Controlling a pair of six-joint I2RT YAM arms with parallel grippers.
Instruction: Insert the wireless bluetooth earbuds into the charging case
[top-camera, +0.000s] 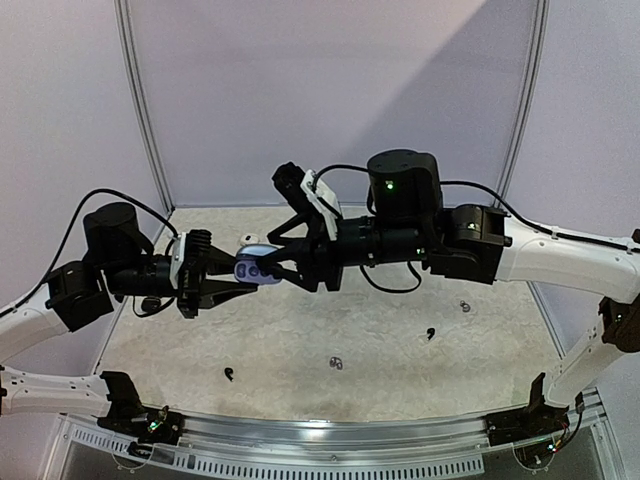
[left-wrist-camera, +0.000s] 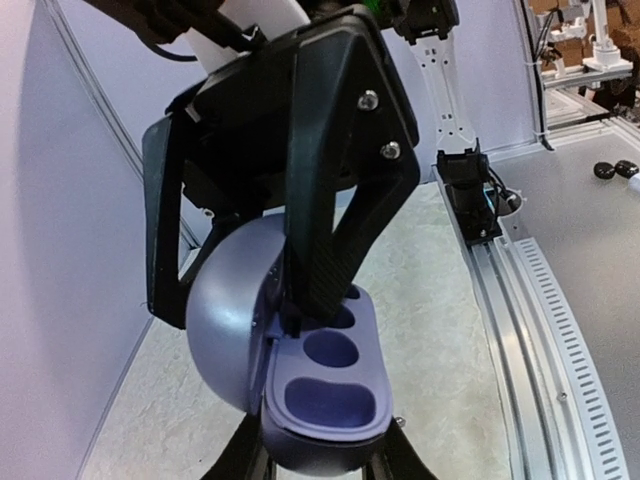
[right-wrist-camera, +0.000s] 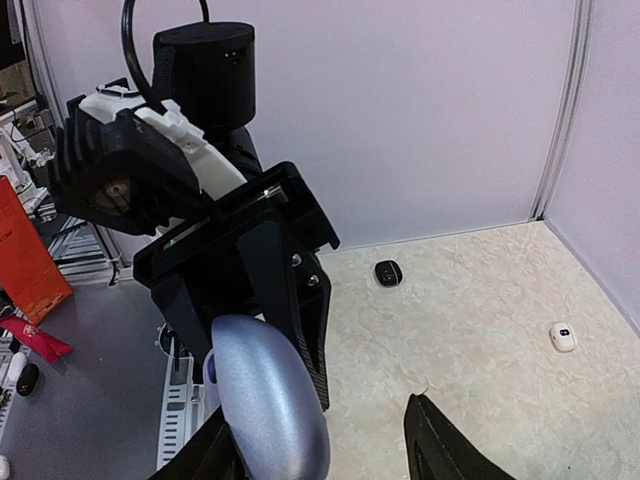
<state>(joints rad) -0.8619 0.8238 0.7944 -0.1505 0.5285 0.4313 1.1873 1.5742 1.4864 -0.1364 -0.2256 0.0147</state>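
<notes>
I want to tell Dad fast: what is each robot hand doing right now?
Left gripper: shut on the charging case.
Right gripper: open, straddling the case's lid.

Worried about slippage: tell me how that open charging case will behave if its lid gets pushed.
The charging case looks smooth and rounded, so it may twist in the left gripper pinching its base. Its hinged lid will probably swing rather than resist. Both halves look rigid.
</notes>
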